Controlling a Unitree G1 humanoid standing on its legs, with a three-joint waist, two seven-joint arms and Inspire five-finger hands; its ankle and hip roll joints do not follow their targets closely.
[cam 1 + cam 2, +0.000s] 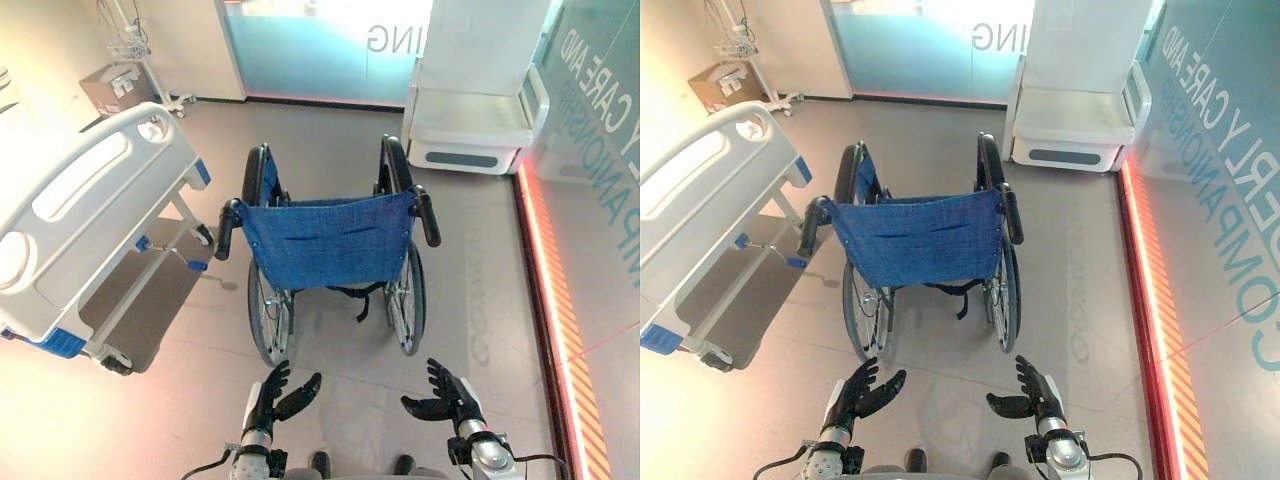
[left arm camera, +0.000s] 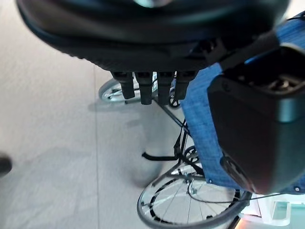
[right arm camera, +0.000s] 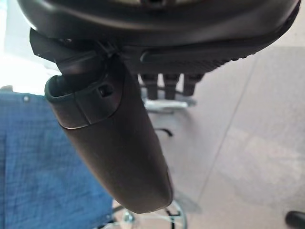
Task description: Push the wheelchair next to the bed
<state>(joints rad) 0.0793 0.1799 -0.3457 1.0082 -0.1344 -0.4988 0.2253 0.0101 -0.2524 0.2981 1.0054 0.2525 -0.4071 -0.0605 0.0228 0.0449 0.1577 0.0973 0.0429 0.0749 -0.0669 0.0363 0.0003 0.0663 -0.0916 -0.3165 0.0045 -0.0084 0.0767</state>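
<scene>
**Wheelchair ahead of both hands, neither hand on it**

Left eye view: the wheelchair [image 1: 330, 260] stands on the grey floor [image 1: 470, 300] with its blue fabric back facing the robot. It sits ahead of both hands and apart from them. The left push handle [image 1: 227, 228] lies forward of the left hand [image 1: 272, 395]; the right push handle [image 1: 427, 215] lies forward of the right hand [image 1: 445, 395]. Both hands are raised with fingers spread and relaxed, thumbs turned inward toward each other, holding nothing. The bed [image 1: 85, 230], white with blue corner pieces, stands forward and to the outer side of the left hand, with a gap of floor between it and the wheelchair. A white cabinet [image 1: 475, 110] stands far ahead of the right hand, beyond the wheelchair, against a glass wall [image 1: 590, 120].

Right eye view: same layout. The wheelchair's rear wheels [image 1: 862, 310] are the parts nearest the hands, still clear of the fingertips.

Left wrist view: the left hand's fingers [image 2: 145, 88] extend straight with nothing between them and the thumb. Past them show a wheel rim and the blue fabric.

Right wrist view: the right hand's fingers [image 3: 164, 86] are straight, the thumb [image 3: 112, 143] out and free. Blue fabric shows on the thumb's side, bare floor on the other.
</scene>
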